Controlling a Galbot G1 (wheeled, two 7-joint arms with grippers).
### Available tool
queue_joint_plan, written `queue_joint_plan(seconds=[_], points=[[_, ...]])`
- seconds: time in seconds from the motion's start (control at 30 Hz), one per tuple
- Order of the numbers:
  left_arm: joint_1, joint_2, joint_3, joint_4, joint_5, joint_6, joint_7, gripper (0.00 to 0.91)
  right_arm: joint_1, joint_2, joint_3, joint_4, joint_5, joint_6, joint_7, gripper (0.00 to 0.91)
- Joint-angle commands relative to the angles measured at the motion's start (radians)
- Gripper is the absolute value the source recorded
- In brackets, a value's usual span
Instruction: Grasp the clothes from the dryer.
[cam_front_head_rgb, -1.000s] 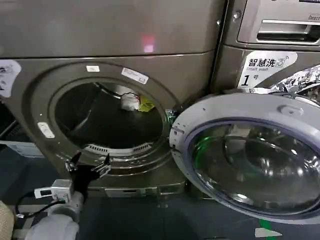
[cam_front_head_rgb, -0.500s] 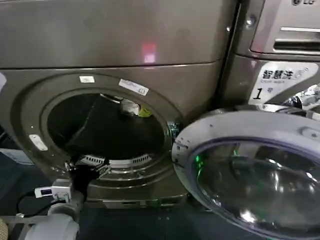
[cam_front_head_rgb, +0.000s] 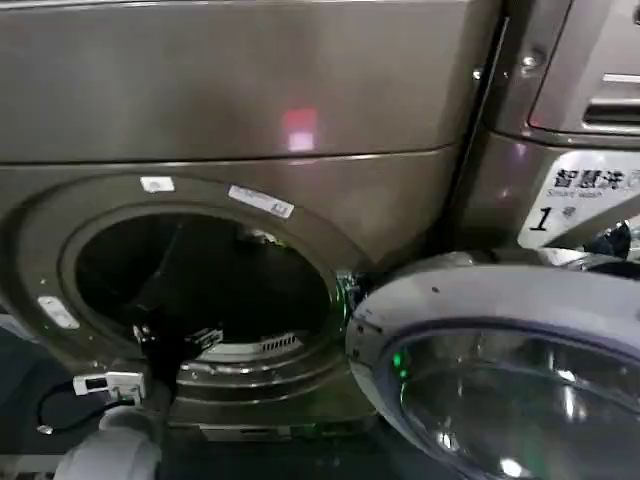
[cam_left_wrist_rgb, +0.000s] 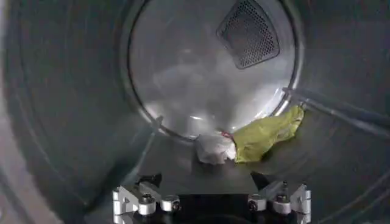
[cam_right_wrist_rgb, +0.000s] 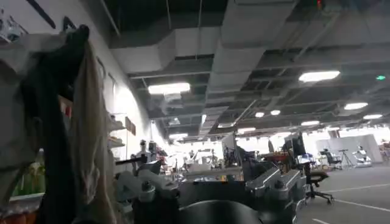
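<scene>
Change since earlier: closer now, my head camera has the dryer (cam_front_head_rgb: 250, 130) larger in view, and my left gripper (cam_front_head_rgb: 178, 338) has gone from outside the porthole rim to just across its lower lip.

Head view, dryer: dark bronze-grey front with a small red light, its round opening dark inside; the open door (cam_front_head_rgb: 500, 370) hangs to the right, glass facing me.

Head view, left gripper: at the bottom edge of the opening, fingers spread apart, nothing between them.

Head view, clothes: I cannot make them out in the dark drum from this angle.

Left wrist view, clothes: the clothes (cam_left_wrist_rgb: 247, 140) lie at the back of the drum floor, where it meets the rear wall; a whitish-grey wad (cam_left_wrist_rgb: 214, 148) touches a yellow-green piece (cam_left_wrist_rgb: 268, 133) beside it.

Left wrist view, left gripper (cam_left_wrist_rgb: 210, 198): both fingers stand wide, well short of the bundle, empty.

Right wrist view, right gripper (cam_right_wrist_rgb: 207, 195): parked away from the dryer, pointing out into the room; it is open.

Handling, my judgement: the bundle looks light, soft and limp, so it should crush easily and may drape or slip if pinched by an edge.

Where to grip, my judgement: I would close on the bunched whitish-grey wad where it meets the yellow-green piece, hoping to catch both.
</scene>
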Motion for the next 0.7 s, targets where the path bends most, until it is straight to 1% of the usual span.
queue_joint_plan(seconds=[0.03, 0.23, 0.33, 0.47, 0.53, 0.7], points=[[-0.001, -0.001, 0.0, 0.0, -0.001, 0.049, -0.004, 0.907, 0.0, -0.001, 0.002, -0.002, 0.0, 0.001, 0.0, 0.907], [-0.004, -0.002, 0.001, 0.005, -0.001, 0.049, -0.008, 0.907, -0.005, 0.006, 0.001, 0.0, 0.0, 0.002, 0.001, 0.907], [-0.01, 0.001, 0.0, 0.011, -0.003, 0.049, -0.009, 0.907, -0.006, 0.01, -0.009, 0.0, -0.017, 0.009, -0.004, 0.907], [-0.044, 0.0, 0.007, 0.051, -0.002, 0.049, -0.025, 0.907, -0.009, 0.006, -0.008, 0.001, -0.016, 0.011, -0.006, 0.907], [-0.089, 0.0, 0.014, 0.099, -0.007, 0.049, -0.035, 0.907, -0.01, 0.004, -0.009, 0.004, -0.016, 0.014, -0.006, 0.907], [-0.252, 0.003, 0.017, 0.234, -0.02, 0.013, -0.061, 0.907, -0.009, -0.001, -0.012, 0.011, -0.013, 0.014, -0.006, 0.907]])
